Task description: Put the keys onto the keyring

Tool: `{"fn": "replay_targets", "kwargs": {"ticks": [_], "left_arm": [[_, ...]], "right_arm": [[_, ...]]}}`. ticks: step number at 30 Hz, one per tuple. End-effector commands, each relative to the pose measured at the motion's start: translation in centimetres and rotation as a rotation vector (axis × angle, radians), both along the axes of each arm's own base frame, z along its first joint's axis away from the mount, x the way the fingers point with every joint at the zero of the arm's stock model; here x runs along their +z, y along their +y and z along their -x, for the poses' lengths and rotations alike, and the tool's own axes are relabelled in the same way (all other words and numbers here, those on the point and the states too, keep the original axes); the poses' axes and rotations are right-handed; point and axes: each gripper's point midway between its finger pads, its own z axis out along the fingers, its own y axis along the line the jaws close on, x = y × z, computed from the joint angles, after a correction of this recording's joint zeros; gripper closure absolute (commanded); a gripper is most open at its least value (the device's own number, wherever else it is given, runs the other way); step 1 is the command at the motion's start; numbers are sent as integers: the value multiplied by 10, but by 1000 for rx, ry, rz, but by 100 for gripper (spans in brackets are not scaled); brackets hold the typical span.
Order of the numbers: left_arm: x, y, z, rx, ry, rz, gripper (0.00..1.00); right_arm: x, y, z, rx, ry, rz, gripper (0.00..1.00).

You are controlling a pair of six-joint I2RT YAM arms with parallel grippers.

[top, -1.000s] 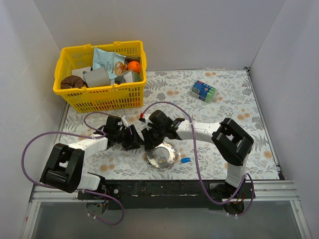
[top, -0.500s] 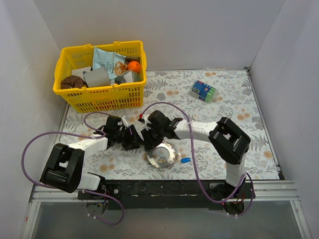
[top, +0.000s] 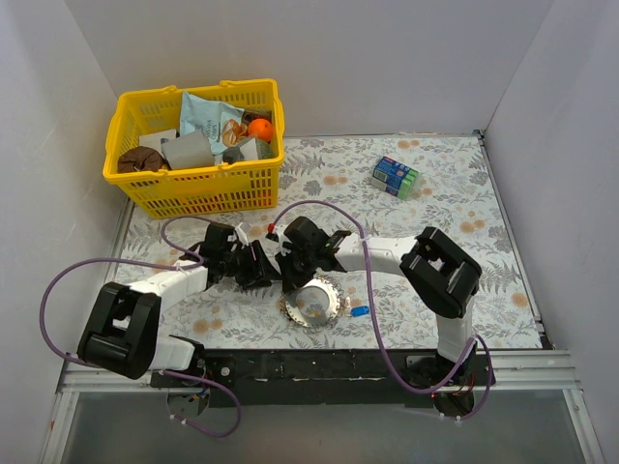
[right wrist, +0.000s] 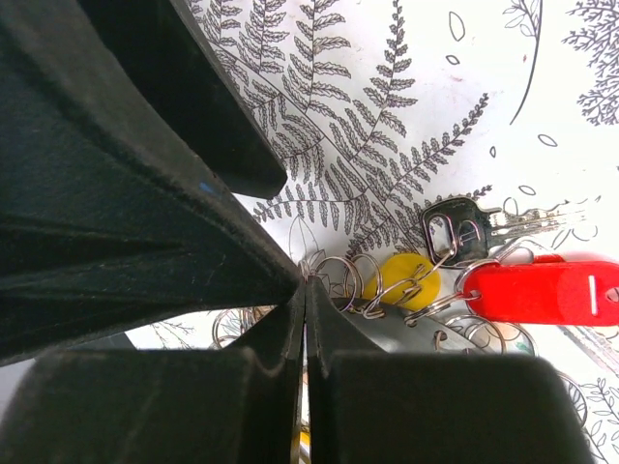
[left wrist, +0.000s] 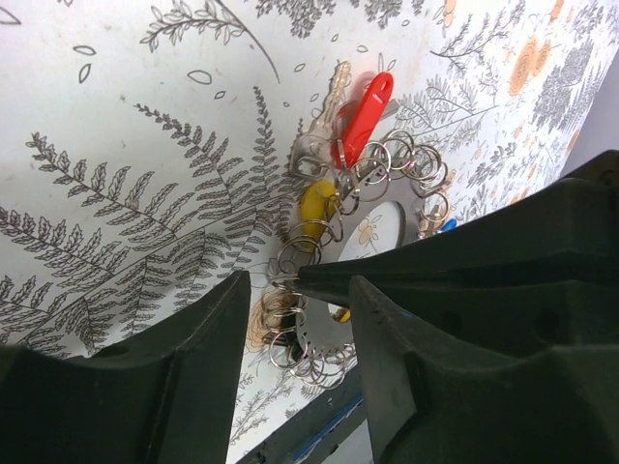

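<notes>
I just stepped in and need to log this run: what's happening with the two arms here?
Both arms meet over the keyring. The right end effector is shut, its tips at the ring's looped edge; the left end effector faces it, fingers apart. A red key and a yellow key lie at the rim; a blue key lies apart on the table.

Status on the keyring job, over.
Right tool shut, tips at the keyring edge loops. Left tool open alongside. Blue key loose beside it, nothing blocking.
</notes>
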Motion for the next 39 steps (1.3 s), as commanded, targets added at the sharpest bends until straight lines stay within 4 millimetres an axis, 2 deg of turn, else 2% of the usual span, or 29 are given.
{"fn": "replay_targets", "kwargs": {"ticks": [1,3,10,14,16,20,23,28,30,32,39], "left_arm": [[26,-2,-10,-23,-91,2,55],[30,-2,-11,-30,-109,-4,55],[62,0,-15,-59,-233,-4,53],[90,-2,-21,-77,-322,8,52],[104,-2,-21,-98,-385,15,48],[138,-6,-21,-158,-530,40,41],[158,-13,-10,-270,-632,87,38],[176,-27,26,-510,-759,212,34],[181,-28,31,-561,-816,233,34],[185,-30,38,-603,-851,259,34],[201,-38,48,-698,-926,352,37]], "right_arm": [[22,12,-7,21,-63,-52,99],[29,12,-9,34,-87,-62,99],[77,11,-20,55,-202,-124,99],[101,6,-24,85,-243,-169,99],[117,5,-21,117,-259,-215,99],[136,-4,-22,164,-300,-253,99],[145,-14,-21,207,-335,-258,99],[159,-30,-15,326,-361,-305,99],[160,-36,-2,391,-317,-328,99],[163,-41,0,434,-301,-337,99],[184,-42,28,605,-243,-464,99]]}}
